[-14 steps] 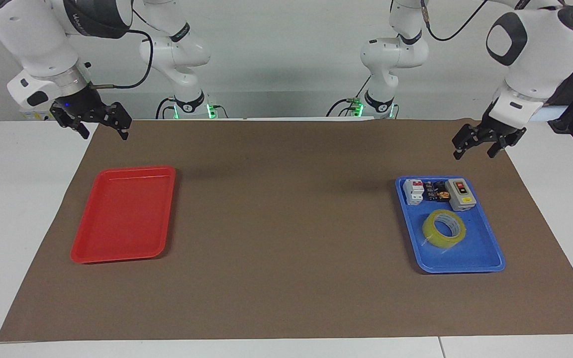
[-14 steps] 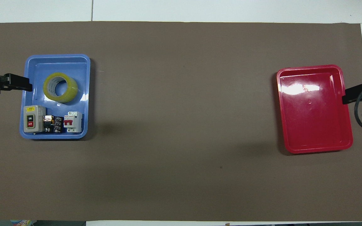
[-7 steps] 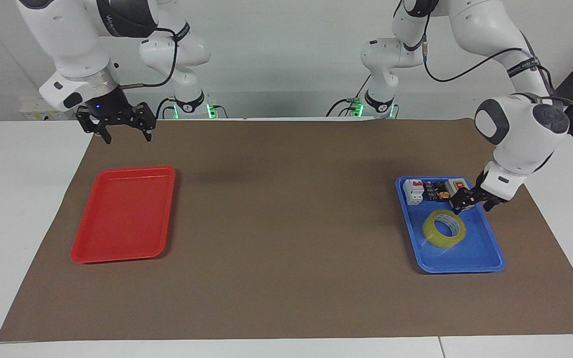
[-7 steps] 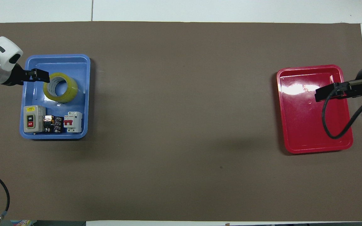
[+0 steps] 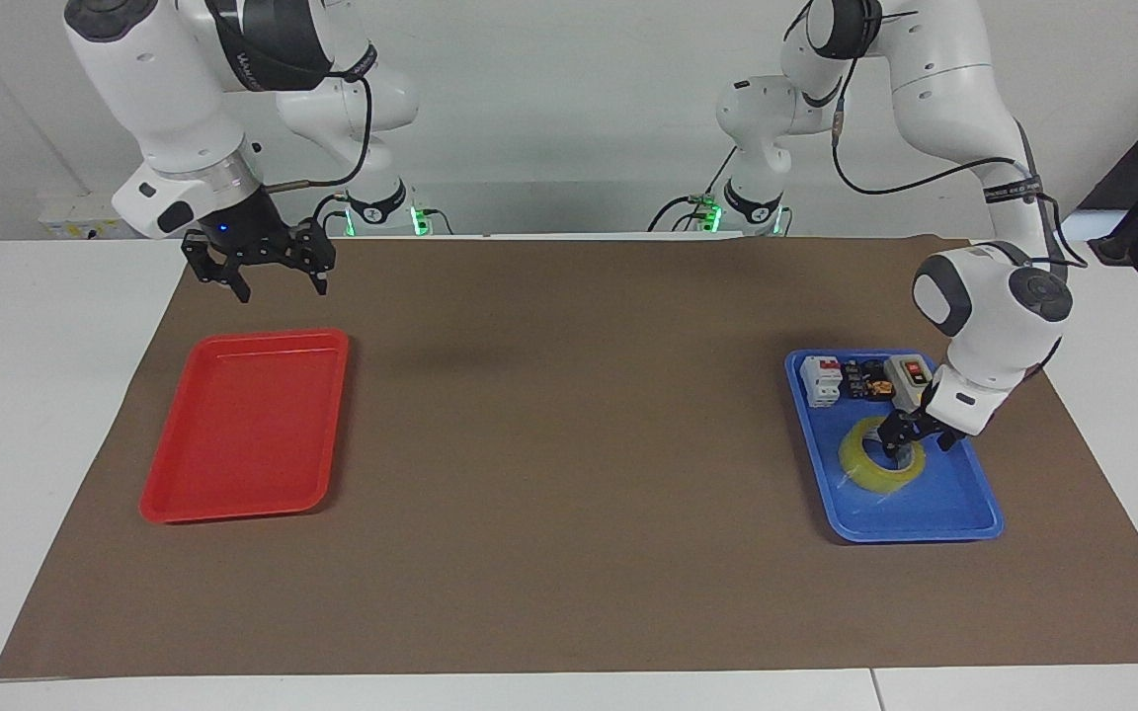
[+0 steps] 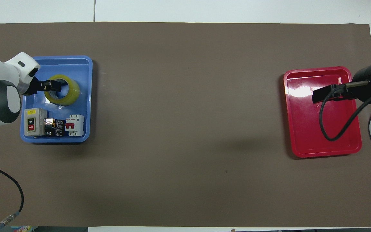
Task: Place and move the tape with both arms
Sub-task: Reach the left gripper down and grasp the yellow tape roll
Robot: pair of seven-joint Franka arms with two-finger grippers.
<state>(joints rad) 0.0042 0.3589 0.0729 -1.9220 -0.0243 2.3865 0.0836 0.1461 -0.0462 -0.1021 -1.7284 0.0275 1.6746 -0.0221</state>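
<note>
The yellow tape point(image 5: 860, 472) lies flat in the blue tray point(image 5: 925, 533), in the half farther from the robots. My left gripper point(image 5: 918, 441) is low at the tape, fingers apart. One finger is in the roll's hole and the other is outside its rim. In the overhead view the left gripper point(image 6: 52, 85) covers the tape's point(image 6: 72, 93) edge toward the left arm's end. My right gripper point(image 5: 278, 286) is open and empty, up in the air over the red tray. The overhead view shows the right gripper point(image 6: 317, 96) over the red tray point(image 6: 324, 145).
In the blue tray point(image 6: 89, 96), nearer to the robots than the tape, stand a white-and-red breaker point(image 6: 75, 125), a small black part point(image 6: 55, 127) and a grey ON/OFF switch box point(image 6: 34, 121). A brown mat point(image 5: 569, 444) covers the table.
My left gripper came down from above the tray's corner onto the tape's rim. My right gripper moved toward the table's middle, over the red tray.
</note>
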